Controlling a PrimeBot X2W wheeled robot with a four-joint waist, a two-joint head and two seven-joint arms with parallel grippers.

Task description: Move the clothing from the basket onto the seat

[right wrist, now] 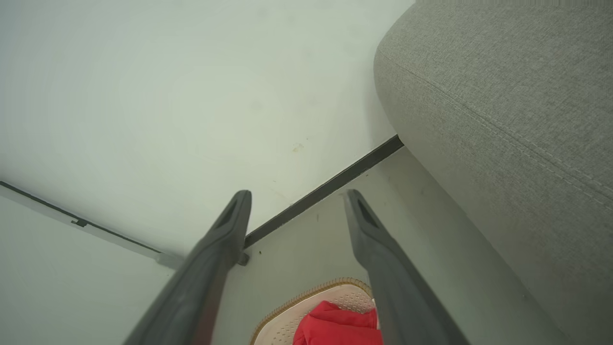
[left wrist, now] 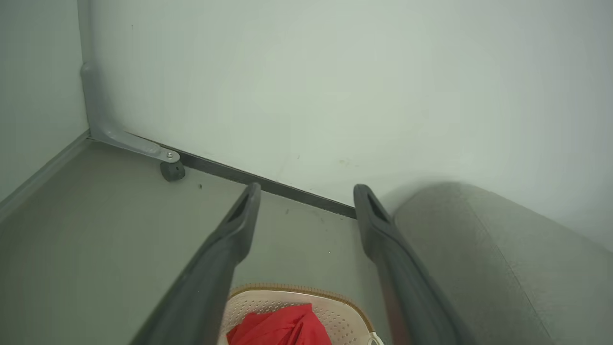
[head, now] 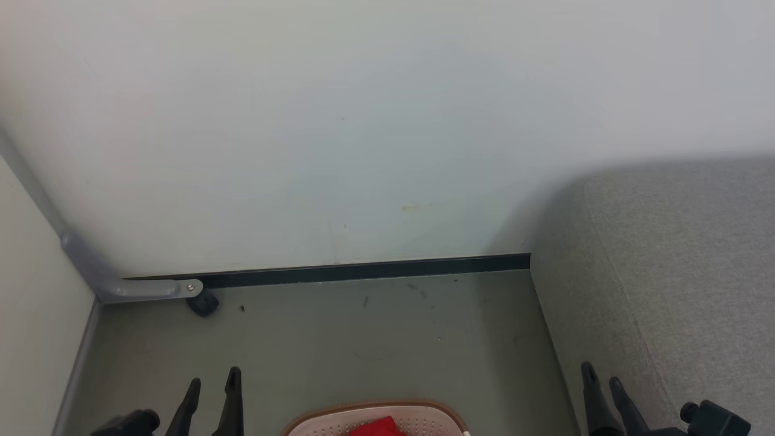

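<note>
red clothing (head: 376,427) lies bunched inside the round cream basket (head: 324,427), perforated and brown-rimmed, at 6 o'clock in the head view; the grey woven seat (head: 684,272), seamed and round-edged, fills 4 o'clock.

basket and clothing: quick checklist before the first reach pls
1. The left gripper is open with nothing in it: ok.
2. The right gripper is open with nothing in it: ok.
3. The clothing lies in the basket: ok.
4. The basket is fully framed in the head view: not ok, cut by the bottom edge.
5. The seat stands on the robot's right of the basket: ok.
6. The seat top is free for a drop: cannot tell, mostly out of frame.
</note>
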